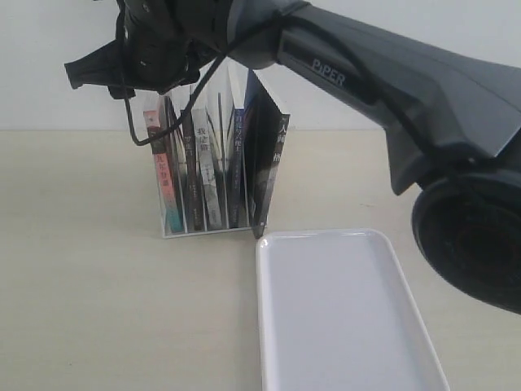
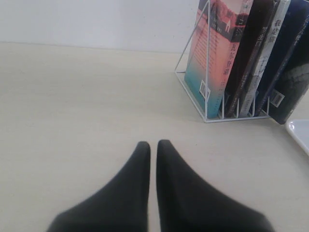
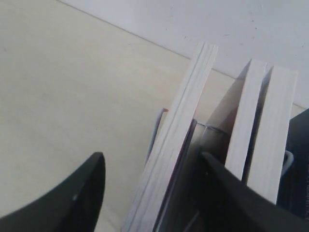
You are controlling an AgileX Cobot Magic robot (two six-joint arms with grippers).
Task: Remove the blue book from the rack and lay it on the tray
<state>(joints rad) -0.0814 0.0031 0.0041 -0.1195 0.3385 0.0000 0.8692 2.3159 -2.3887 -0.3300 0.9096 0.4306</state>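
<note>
The blue book (image 1: pixel 237 171) stands upright in the rack (image 1: pixel 203 232), in one of the slots toward the tray side. From here it shows only a narrow dark blue spine with small white characters running down it. Its cover is out of sight, pressed between its neighbours. The upper end of the spine disappears behind the dark arm that reaches over the rack.

Against the rack's tray-side end leans the larger black-covered book (image 1: pixel 269 163), tilted, with its lower corner on the table (image 1: pixel 81 285) just beside the tray (image 1: pixel 342 318). At the rack's far end from the tray stands the pink-and-teal book (image 1: pixel 155 163). The tray lies flat, near the rack's base, and its near end is cut off by the edge of the exterior view.

The right gripper (image 3: pixel 152 159) hangs over the top of the rack with its jaws spread wide, either side of a pale block of pages. From that close I cannot tell which book those pages belong to. I also cannot tell whether either finger touches it. In the exterior view the fingertips are lost in the dark bulk of the wrist.

The left gripper (image 2: pixel 153 145) sits low over the table, well away from the rack on the side away from the tray. Its jaws are drawn together to a thin slit with nothing between them.
</note>
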